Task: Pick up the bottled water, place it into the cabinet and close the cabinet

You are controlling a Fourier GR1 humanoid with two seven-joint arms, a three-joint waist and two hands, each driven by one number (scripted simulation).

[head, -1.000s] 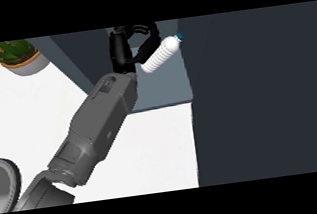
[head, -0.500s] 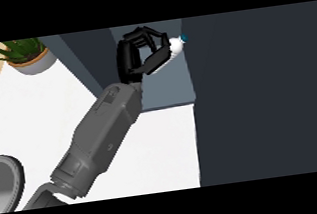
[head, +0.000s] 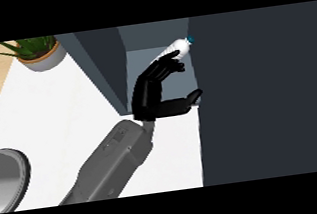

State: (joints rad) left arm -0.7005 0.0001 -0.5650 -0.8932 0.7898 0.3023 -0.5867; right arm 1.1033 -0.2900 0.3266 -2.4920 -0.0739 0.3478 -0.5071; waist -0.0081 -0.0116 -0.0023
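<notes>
1. Clear plastic bottled water (head: 178, 49) sits inside the cabinet (head: 154, 39), at twelve o'clock.
2. Left hand (head: 154, 97): fingers (head: 167, 65) open, touching it.
3. Probably light, slippery; grasp mid-body.

The hand (head: 154, 98), curled round the bottled water (head: 176, 49) a second ago, is now seen opened, with only its fingertips (head: 173, 59) against the bottle, which has stayed in place, inside the cabinet (head: 154, 36) opening at upper centre
</notes>
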